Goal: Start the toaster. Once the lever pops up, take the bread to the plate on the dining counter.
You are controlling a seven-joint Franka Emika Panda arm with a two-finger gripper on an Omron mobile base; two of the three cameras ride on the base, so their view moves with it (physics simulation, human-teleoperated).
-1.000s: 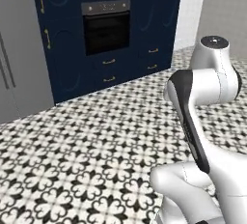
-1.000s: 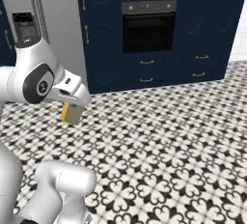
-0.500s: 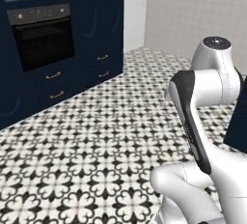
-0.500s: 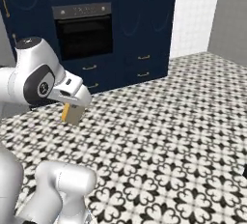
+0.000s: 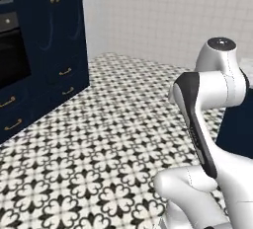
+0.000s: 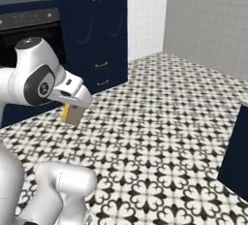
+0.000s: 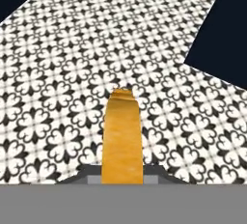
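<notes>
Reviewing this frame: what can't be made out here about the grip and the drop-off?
- Bread: hand view shows its crust edge only; the face is turned away.
- Gripper fingers: right base view, hidden behind the hand's white housing and the slice.
- Navy base: cut off by the right edge; its top is out of frame.

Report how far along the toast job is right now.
Partly done, by the look of it: the bread is out of the toaster and clamped in the shut gripper, its golden crust edge showing in the hand view. In hand: it is carried above the patterned floor, near the navy cabinets. Left: reaching the dining counter and setting the slice on the plate.
</notes>
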